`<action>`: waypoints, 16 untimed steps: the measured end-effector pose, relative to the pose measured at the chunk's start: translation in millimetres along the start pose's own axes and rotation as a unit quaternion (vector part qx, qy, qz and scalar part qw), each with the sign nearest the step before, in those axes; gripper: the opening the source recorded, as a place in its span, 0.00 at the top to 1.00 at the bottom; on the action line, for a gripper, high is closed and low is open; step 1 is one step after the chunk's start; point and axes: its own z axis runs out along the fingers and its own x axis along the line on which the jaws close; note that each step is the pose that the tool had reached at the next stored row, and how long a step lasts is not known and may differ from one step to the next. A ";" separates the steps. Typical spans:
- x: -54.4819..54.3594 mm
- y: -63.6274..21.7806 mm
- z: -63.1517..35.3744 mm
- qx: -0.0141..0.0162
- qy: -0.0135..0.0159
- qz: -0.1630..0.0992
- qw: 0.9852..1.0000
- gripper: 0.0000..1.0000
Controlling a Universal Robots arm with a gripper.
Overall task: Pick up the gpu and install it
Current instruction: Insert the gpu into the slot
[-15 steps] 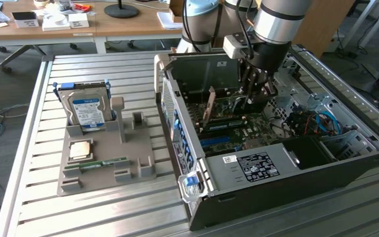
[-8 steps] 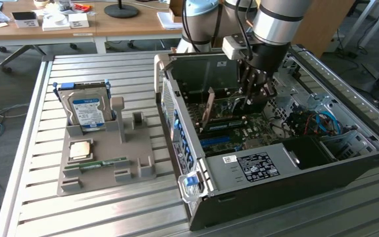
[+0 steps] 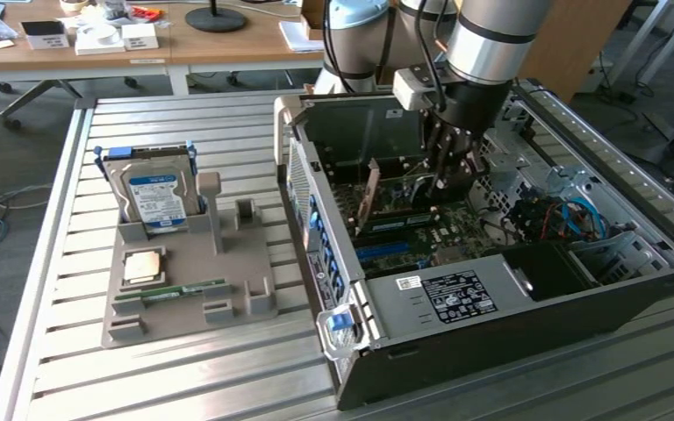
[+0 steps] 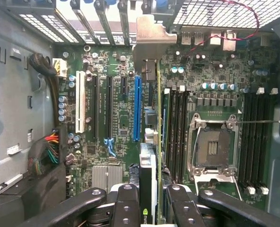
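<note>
Grips the gpu (image 4: 148, 165) on edge between the clenched fingers of the gripper (image 4: 149, 196), deep inside the open computer case (image 3: 525, 342). Hangs lengthwise along the blue slot (image 4: 137, 109), just beside it toward the memory slots (image 4: 175, 127), apparently unseated, silvery bracket (image 4: 149, 42) pointing at the case's rear.

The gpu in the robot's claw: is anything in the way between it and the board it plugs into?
Nothing visible blocks it. The gripper holds the gpu edge-on over the motherboard, beside the long blue slot, which is bare.
</note>
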 end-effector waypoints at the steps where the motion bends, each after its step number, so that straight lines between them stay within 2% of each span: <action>1: 0.0 0.2 0.8 0.000 0.000 0.000 1.000 0.73; 16: 4.9 6.5 11.1 0.000 0.000 0.000 1.000 0.73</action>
